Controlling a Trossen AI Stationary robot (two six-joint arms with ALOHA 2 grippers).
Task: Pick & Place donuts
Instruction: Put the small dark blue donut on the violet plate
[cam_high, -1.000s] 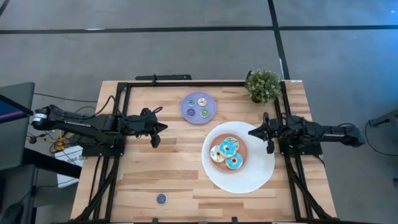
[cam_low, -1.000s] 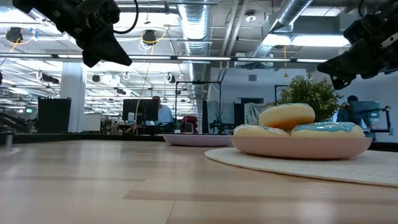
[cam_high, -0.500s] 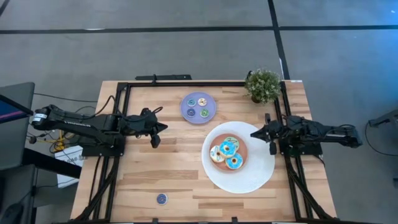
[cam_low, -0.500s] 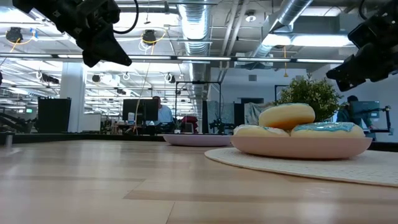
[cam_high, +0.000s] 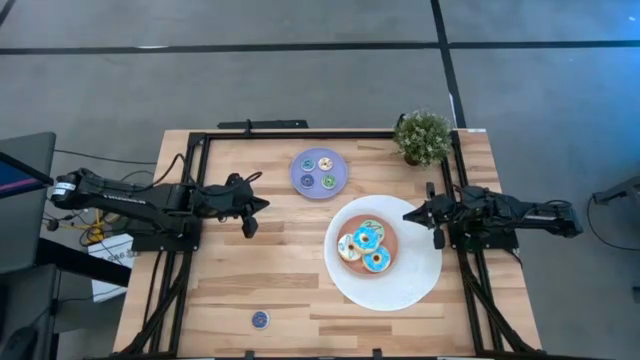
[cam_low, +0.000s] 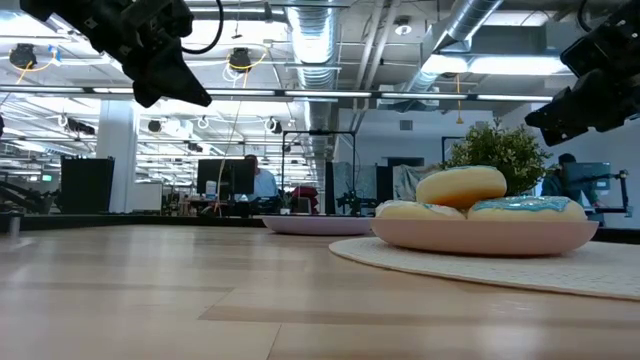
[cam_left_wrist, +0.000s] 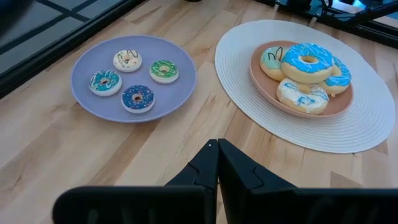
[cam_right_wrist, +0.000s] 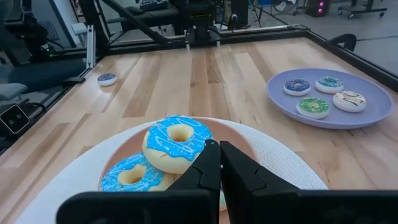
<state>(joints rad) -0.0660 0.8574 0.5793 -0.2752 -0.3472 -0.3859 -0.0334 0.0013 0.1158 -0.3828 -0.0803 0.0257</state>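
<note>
Blue-iced and cream donuts (cam_high: 362, 247) we see piled in the pink dish of the white plate (cam_high: 415, 290) just beside our right gripper (cam_high: 433, 222), jaws pressed together and empty, while our left gripper (cam_high: 249, 212), equally closed and empty, hangs near the lavender plate (cam_high: 319, 173) of tiny donuts.

Four large donuts (cam_high: 363, 247) piled in dish on mat (cam_high: 420, 283); small plate (cam_high: 300, 165) behind; plant (cam_high: 423, 136) at back right.
</note>
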